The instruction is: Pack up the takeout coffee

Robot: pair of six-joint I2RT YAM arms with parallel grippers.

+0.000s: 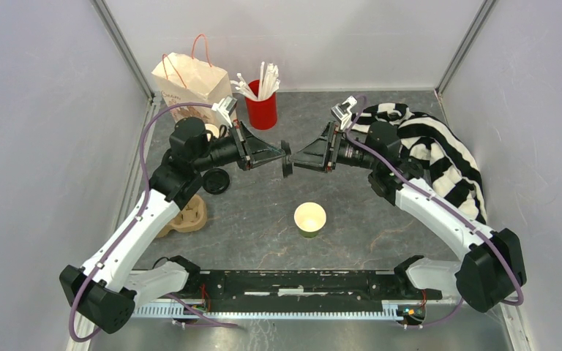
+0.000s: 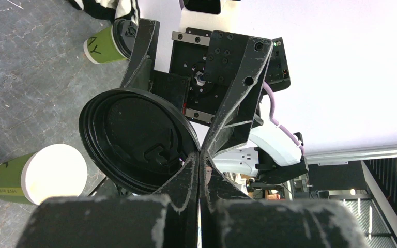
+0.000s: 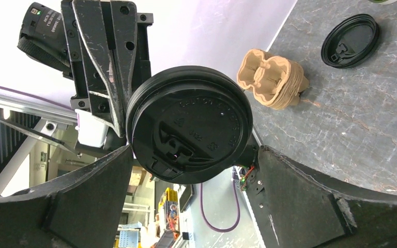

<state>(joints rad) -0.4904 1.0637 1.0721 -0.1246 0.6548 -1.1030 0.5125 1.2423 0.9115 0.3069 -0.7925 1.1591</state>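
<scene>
Two arms meet nose to nose at mid-frame in the top view, a black lid point(image 1: 287, 159) held on edge in the air between them.

Left gripper point(image 1: 281, 157): jaws pressed together, pinching the lid by its rim. The left wrist view shows the two fingers closed flat on the lid's edge at lower centre, with the lid's hollow underside facing the camera.

Right gripper point(image 1: 296, 159): jaws spread wide. In the right wrist view the lid's top face sits between the two fingers. Contact with either finger cannot be told.

Green cup point(image 1: 310, 219): uncapped, cream inside showing. It stands upright on the grey surface point(image 1: 380, 219), below the two grippers at centre frame and well apart from them.

Capped green cup point(image 2: 108, 44): seen only in the left wrist view, upper left, with a black lid on it and marker writing on its side. It is just beside the striped cloth point(image 1: 439, 150). Not made out in the top view.

Second lid point(image 1: 216, 180): lies flat on the surface beside the left arm. A pulp cup carrier point(image 1: 190, 217) sits below it, partly under the arm.

Back of the surface, upper left: a paper bag point(image 1: 190, 84) with red handles stands upright. A red cup point(image 1: 262, 113) of white sticks is just to its right.
</scene>
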